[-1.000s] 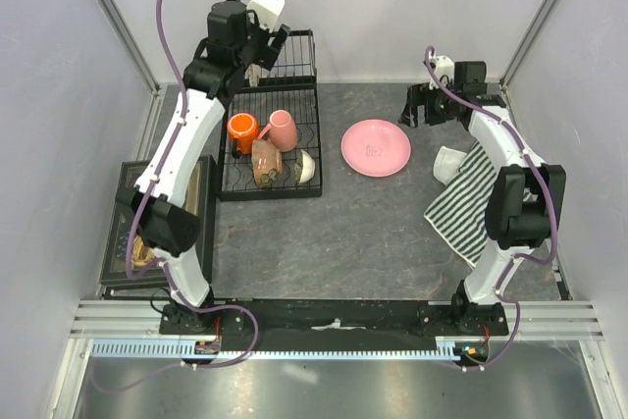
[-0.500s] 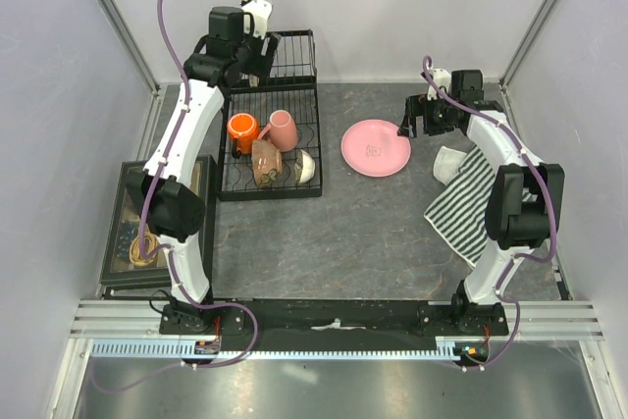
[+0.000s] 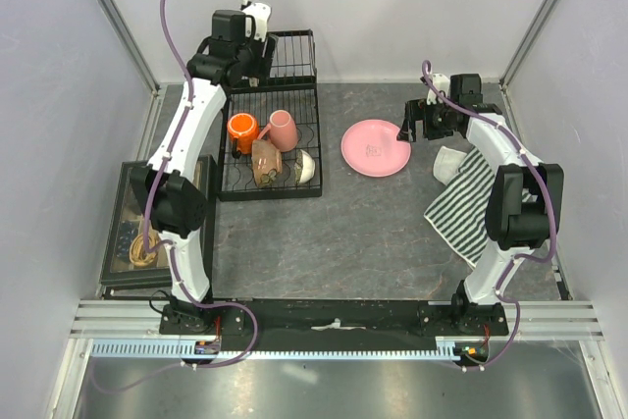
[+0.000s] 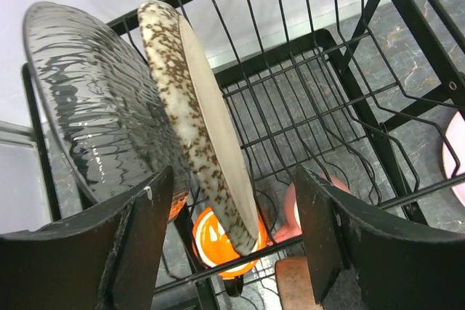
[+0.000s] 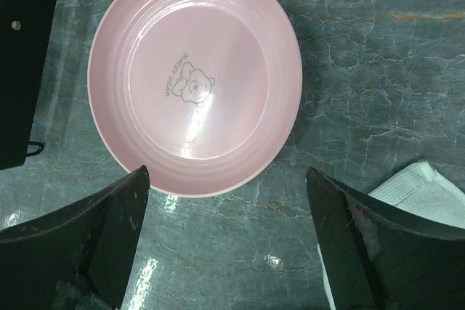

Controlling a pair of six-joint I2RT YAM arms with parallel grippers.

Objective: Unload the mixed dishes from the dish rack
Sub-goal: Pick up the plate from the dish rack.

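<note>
Nearest the arm bases, a black-framed box (image 3: 126, 225) of trinkets is seen at the left edge of the table (image 3: 343, 233). A striped cloth (image 3: 459, 205) is spread at the right, beside the right arm.

Farther in, on the left, the dish rack (image 3: 233, 176) is set on the table. On its flat slotted base a tan-brown bowl (image 3: 265, 162) is seen, with a white patterned bowl (image 3: 306, 166) just beside it toward the right rim. Behind these, an orange mug (image 3: 242, 130) and a pink mug (image 3: 283, 130) are placed side by side.

To the right of the rack, apart from it, a pink dish (image 5: 195, 78) is laid flat on the table, with a small bear printed at its middle. The right gripper (image 5: 227, 173) is held over the dish's right edge with its jaws spread wide, and nothing is gripped.

Farthest back, the left gripper (image 4: 232, 176) is held at the upright wire basket of the rack. Two plates are stood on edge there: a speckled plate (image 4: 192, 107) and, close behind it, a grey ribbed plate (image 4: 87, 99). The speckled plate's lower edge is framed between the left fingers (image 4: 138, 237). These are set well apart, with a gap shown on either side, so no grip is made on it. The grey plate's lower edge is hidden behind one finger, so contact there cannot be told.
</note>
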